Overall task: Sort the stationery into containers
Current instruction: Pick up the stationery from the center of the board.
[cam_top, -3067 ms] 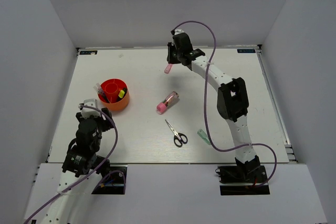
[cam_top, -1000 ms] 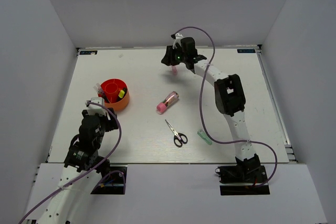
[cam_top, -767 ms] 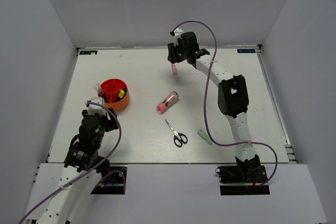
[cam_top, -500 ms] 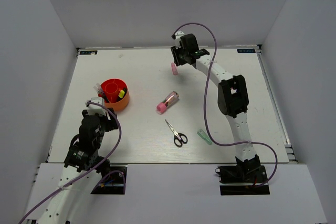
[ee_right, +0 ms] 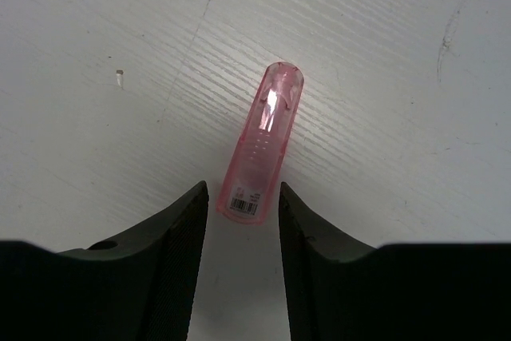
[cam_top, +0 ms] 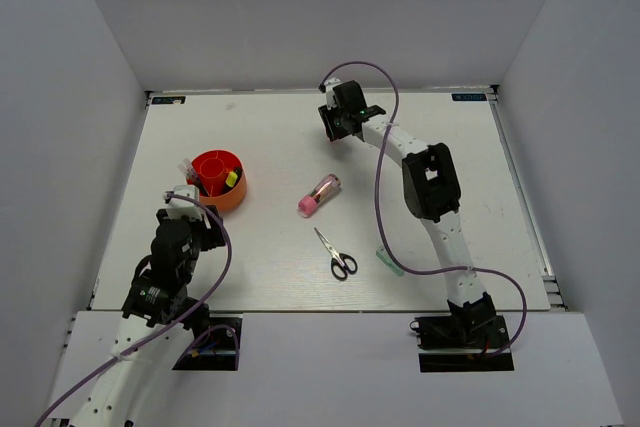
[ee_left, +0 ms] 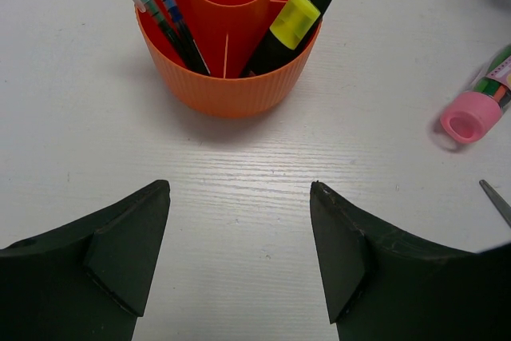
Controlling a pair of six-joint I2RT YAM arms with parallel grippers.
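Observation:
A clear pink capsule-shaped piece (ee_right: 263, 143) lies flat on the white table at the far middle. My right gripper (ee_right: 239, 189) (cam_top: 337, 133) stands open over it, the piece's near end between the fingertips with a small gap on each side. The red-orange pot (cam_top: 218, 193) (ee_left: 227, 89) holds a yellow-capped highlighter (ee_left: 291, 21) and a few pens (ee_left: 160, 9). My left gripper (ee_left: 239, 189) (cam_top: 190, 209) is open and empty just in front of the pot. A pink tube (cam_top: 319, 194) (ee_left: 473, 109), black-handled scissors (cam_top: 337, 254) and a pale-green capsule (cam_top: 388, 262) lie mid-table.
White walls enclose the table on the left, right and far sides. The right arm (cam_top: 432, 182) stretches across the table's right half, over the spot beside the pale-green capsule.
The right jaws have widened and let go of the pink capsule, which now lies on the table. The right gripper has come down over it. The left arm has not moved.

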